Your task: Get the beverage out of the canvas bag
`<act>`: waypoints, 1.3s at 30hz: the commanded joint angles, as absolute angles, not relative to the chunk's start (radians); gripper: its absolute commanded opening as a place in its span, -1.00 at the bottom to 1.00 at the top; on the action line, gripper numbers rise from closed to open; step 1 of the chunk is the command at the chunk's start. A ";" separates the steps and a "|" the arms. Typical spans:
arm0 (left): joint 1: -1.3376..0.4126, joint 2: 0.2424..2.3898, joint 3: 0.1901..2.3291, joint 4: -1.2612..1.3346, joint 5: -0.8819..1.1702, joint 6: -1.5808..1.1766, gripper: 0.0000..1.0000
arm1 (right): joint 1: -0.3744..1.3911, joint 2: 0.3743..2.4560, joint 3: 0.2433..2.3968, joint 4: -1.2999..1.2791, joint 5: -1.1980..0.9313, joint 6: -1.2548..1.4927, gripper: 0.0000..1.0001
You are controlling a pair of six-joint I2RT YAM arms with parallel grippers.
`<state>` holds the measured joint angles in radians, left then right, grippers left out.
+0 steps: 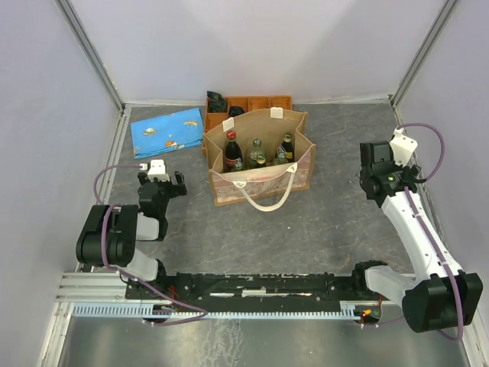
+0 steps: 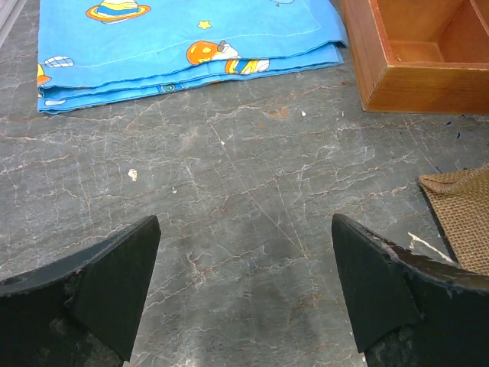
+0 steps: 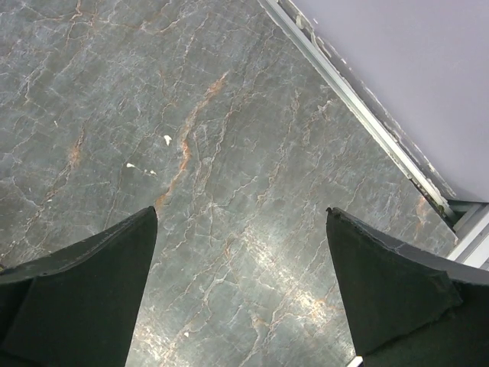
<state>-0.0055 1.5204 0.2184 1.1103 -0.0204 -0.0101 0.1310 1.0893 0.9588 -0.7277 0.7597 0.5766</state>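
Tan canvas bag (image 1: pixel 229 187) sits upright mid-table with its mouth open, so the beverage bottles (image 1: pixel 232 149) inside look reachable from above. Left gripper (image 2: pixel 244 229) and right gripper (image 3: pixel 241 222) are both spread wide, empty, parked well off either side, I'd guess pre-approach.

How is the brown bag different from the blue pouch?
The brown bag stands upright and open; the blue pouch lies flat. The bag holds bottles; the pouch shows none. The bag is tan with a reddish-and-white patterned front; the pouch has planet pictures. Both sit on the grey table.
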 commanded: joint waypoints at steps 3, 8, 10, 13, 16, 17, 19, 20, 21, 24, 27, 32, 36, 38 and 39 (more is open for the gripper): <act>0.000 1.521 0.237 1.174 -0.022 -0.014 0.99 | 0.137 1.071 0.981 -0.719 0.731 0.570 0.99; 0.000 1.521 0.237 1.175 -0.022 -0.014 0.99 | 0.137 1.067 0.987 -0.708 0.710 0.560 0.99; -0.001 1.521 0.238 1.175 -0.022 -0.014 0.99 | 0.136 1.061 0.991 -0.699 0.685 0.534 0.99; 0.000 1.520 0.238 1.174 -0.022 -0.015 0.99 | 0.140 1.018 0.995 -0.658 0.596 0.464 0.99; 0.000 1.521 0.237 1.174 -0.022 -0.014 0.99 | 0.166 0.926 0.987 -0.574 0.523 0.390 0.99; 0.000 1.520 0.237 1.175 -0.022 -0.014 0.99 | 0.176 0.901 1.002 -0.560 0.517 0.379 0.98; 0.000 1.520 0.237 1.176 -0.023 -0.014 0.99 | 0.189 0.874 1.057 -0.567 0.503 0.363 0.94; 0.000 1.521 0.237 1.175 -0.022 -0.014 0.98 | 0.192 0.869 1.088 -0.577 0.483 0.353 0.92; -0.001 1.521 0.237 1.175 -0.023 -0.014 0.99 | 0.194 0.866 1.126 -0.583 0.448 0.342 0.89; 0.000 1.521 0.237 1.175 -0.023 -0.014 0.99 | 0.199 0.880 1.212 -0.577 0.295 0.315 0.84; 0.000 1.521 0.237 1.175 -0.022 -0.014 0.99 | 0.204 0.923 1.268 -0.553 0.127 0.329 0.84; 0.000 1.520 0.236 1.176 -0.023 -0.014 0.99 | 0.232 1.028 1.305 -0.505 -0.064 0.370 0.98; -0.001 1.521 0.236 1.175 -0.023 -0.013 0.99 | 0.289 1.124 1.329 -0.513 -0.133 0.350 0.99; 0.000 1.520 0.236 1.177 -0.021 -0.014 0.99 | 0.319 1.161 1.337 -0.518 -0.133 0.332 0.99; 0.000 1.521 0.236 1.176 -0.022 -0.014 0.99 | 0.336 1.174 1.335 -0.515 -0.125 0.329 0.99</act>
<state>-0.0055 1.5204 0.2184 1.1103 -0.0204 -0.0101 0.2859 1.1408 1.2922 -0.5365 -0.0547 0.3573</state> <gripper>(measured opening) 0.993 0.991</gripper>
